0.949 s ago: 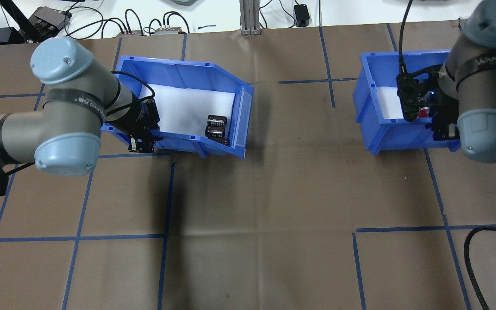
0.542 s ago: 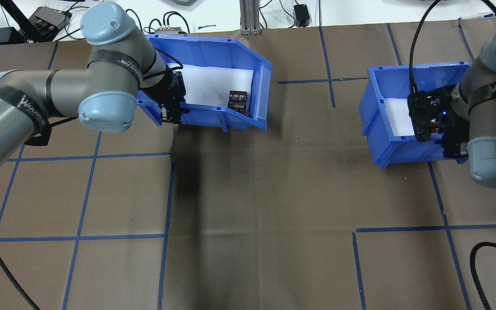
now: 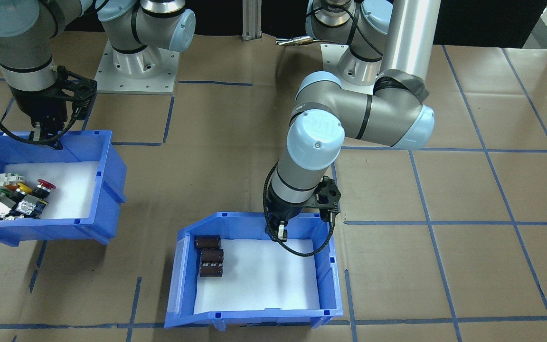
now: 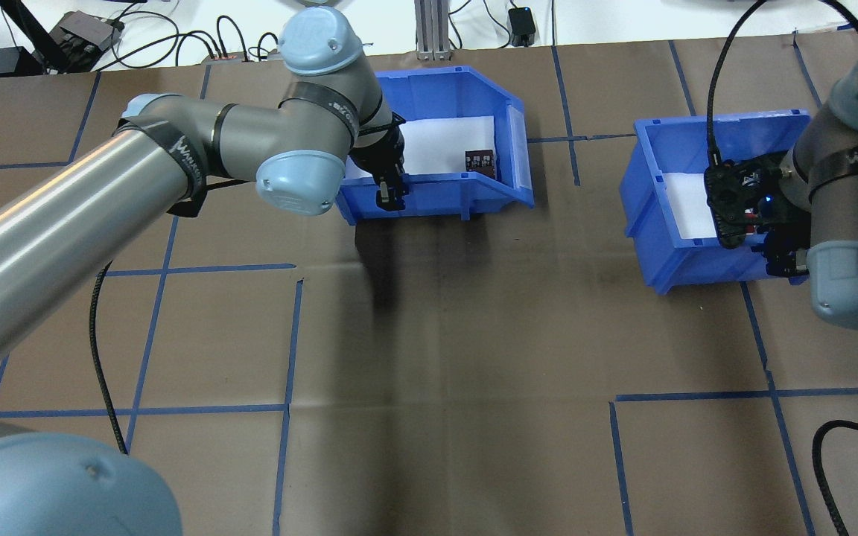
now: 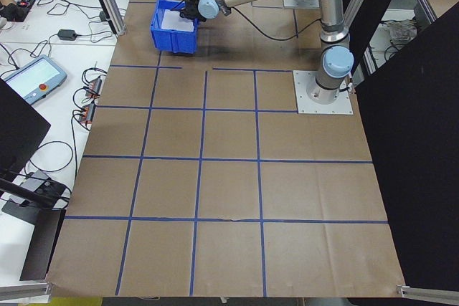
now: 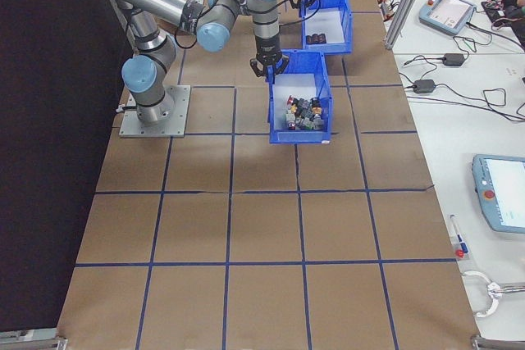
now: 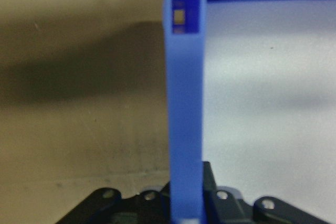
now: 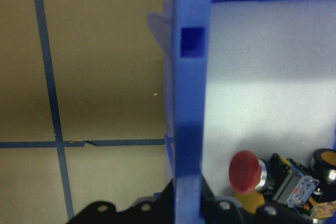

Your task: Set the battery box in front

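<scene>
Right now the left tool (image 4: 392, 195) is clamped on the near wall of the battery box (image 4: 436, 195), far across the surface. Best to set it down level so the cells (image 3: 210, 256) don't roll.

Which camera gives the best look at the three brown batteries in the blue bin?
The front-facing view: all three batteries lie in plain sight on the white liner of the battery box. In the overhead view the box wall hides most of them. The right side view shows them small and far. The left wrist view shows only wall and liner.
</scene>
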You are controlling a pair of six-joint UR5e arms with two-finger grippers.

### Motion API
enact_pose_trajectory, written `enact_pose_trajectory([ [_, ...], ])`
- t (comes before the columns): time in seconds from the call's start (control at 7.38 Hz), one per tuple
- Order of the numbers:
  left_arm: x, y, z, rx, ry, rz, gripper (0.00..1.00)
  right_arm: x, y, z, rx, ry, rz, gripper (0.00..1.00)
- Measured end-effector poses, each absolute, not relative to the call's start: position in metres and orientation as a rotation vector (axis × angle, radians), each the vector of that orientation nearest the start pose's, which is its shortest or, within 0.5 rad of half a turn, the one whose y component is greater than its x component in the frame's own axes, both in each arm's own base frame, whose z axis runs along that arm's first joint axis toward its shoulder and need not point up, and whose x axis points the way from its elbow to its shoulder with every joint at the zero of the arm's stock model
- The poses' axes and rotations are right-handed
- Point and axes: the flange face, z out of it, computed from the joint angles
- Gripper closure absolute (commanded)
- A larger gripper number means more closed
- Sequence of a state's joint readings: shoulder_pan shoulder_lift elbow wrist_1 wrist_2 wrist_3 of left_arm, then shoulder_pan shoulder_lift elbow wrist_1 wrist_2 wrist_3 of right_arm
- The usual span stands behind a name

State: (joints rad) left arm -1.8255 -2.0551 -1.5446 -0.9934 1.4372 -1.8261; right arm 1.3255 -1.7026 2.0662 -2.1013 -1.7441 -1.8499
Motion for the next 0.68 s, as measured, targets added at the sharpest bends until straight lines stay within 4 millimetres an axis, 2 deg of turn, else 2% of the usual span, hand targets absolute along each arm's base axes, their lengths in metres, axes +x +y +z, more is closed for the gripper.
enact_pose_trajectory([
  [0.14, -0.324, -0.605, 0.274, -2.332, 2.352, 0.098, 0.99, 0.010, -0.441, 0.364, -2.407, 2.359, 0.113, 1.00],
  [0.27, -0.337, -0.601, 0.272, -2.316, 2.364, 0.106, 0.88, 0.010, -0.441, 0.364, -2.407, 2.358, 0.113, 1.00],
  [0.41, -0.345, -0.594, 0.272, -2.298, 2.373, 0.111, 0.46, 0.010, -0.440, 0.364, -2.407, 2.358, 0.113, 1.00],
  [0.54, -0.348, -0.588, 0.272, -2.281, 2.372, 0.115, 0.23, 0.011, -0.440, 0.364, -2.406, 2.355, 0.116, 1.00],
  [0.68, -0.349, -0.584, 0.270, -2.268, 2.363, 0.122, 0.07, 0.011, -0.438, 0.362, -2.404, 2.350, 0.122, 1.00],
])
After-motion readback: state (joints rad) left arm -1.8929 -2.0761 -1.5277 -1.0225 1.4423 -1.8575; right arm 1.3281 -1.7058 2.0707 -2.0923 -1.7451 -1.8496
